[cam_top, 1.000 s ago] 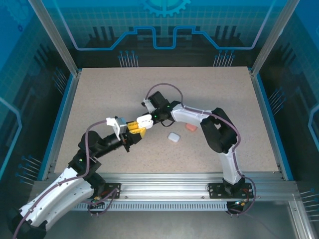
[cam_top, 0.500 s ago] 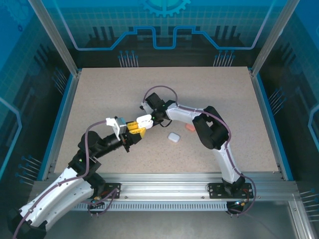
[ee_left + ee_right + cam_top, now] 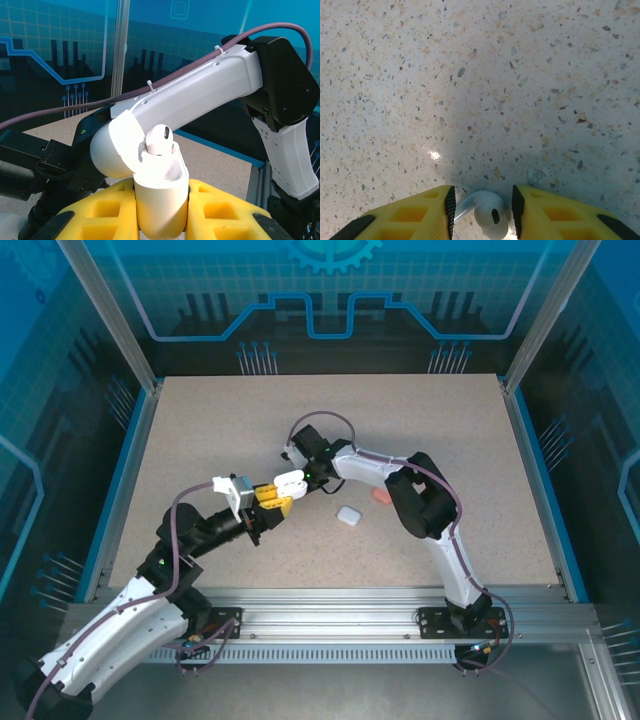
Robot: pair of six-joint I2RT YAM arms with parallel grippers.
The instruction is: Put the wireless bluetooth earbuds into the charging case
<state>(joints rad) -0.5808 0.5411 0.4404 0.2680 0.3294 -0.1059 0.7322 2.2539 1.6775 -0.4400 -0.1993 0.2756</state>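
Note:
My left gripper (image 3: 161, 212) is shut on a white charging case (image 3: 160, 192), held upright off the table with its lid (image 3: 114, 150) flipped open to the left. One white earbud (image 3: 159, 140) sits in the case's left slot, and the slot beside it looks empty. In the top view the case (image 3: 290, 481) is at mid-table. My right gripper (image 3: 482, 200) is down at the speckled tabletop, its yellow fingers (image 3: 415, 215) straddling a second white earbud (image 3: 489, 216) that lies flat. The jaws stand open, with a thin gap at the right pad.
A closed white case (image 3: 348, 515) and a salmon-pink case (image 3: 381, 497) lie on the table right of the grippers. The right arm's forearm (image 3: 200, 85) crosses close behind the held case. Blue walls ring the table (image 3: 200, 440).
The right arm has come down a little and settled over the loose earbud, its jaws narrowing around it. The left arm and the case have stayed still.

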